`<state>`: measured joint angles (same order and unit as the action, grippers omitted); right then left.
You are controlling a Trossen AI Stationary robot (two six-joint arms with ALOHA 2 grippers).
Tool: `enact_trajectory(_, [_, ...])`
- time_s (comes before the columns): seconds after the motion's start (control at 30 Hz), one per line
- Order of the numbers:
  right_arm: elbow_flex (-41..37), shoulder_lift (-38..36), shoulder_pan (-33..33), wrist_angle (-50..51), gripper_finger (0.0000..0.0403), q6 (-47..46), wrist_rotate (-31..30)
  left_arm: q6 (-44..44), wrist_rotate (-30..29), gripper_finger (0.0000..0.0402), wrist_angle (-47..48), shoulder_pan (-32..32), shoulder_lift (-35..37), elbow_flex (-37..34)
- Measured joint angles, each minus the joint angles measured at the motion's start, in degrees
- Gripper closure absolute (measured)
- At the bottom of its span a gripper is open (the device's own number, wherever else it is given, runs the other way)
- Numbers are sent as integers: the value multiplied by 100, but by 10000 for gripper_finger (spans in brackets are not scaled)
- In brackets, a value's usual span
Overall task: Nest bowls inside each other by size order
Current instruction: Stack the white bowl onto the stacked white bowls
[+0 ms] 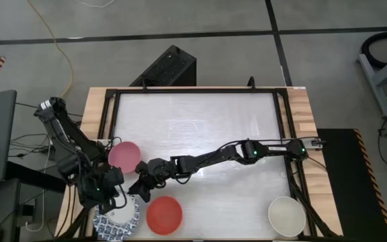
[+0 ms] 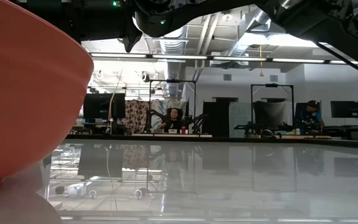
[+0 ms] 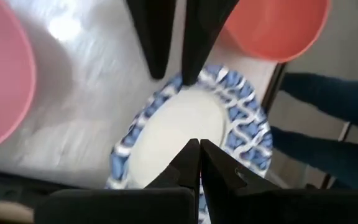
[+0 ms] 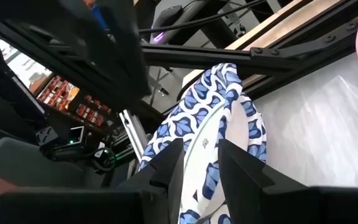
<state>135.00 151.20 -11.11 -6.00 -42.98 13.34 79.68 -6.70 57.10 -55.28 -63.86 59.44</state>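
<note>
Reaching across the table (image 1: pixel 200 121) toward its near left corner, the right gripper (image 1: pixel 140 191) has its fingers part open near the rim of a blue-and-white bowl (image 4: pixel 219 134), not yet holding it. The left gripper (image 1: pixel 106 195) hovers just beside it over the blue-and-white stack (image 1: pixel 116 222), fingers nearly together and empty. The red bowl (image 1: pixel 164 215) sits just right of the stack, the pink bowl (image 1: pixel 124 154) farther back, the cream bowl (image 1: pixel 287 215) near right.

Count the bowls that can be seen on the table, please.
4. Pink bowl at the left; blue-and-white bowl at the near left, where both grippers meet; red bowl beside it; cream-white bowl at the near right. More may be stacked under the blue-and-white one.
</note>
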Motion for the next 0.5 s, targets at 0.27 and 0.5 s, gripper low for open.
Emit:
enact_trajectory(0.27, [-13, -167, 242, 128, 287, -9, 623, 113, -610, 401, 232, -258, 14, 0])
enact_trajectory(0.5, [-4, -1199, 480, 1301, 322, 756, 970, -190, -1899, 401, 275, -302, 40, 0])
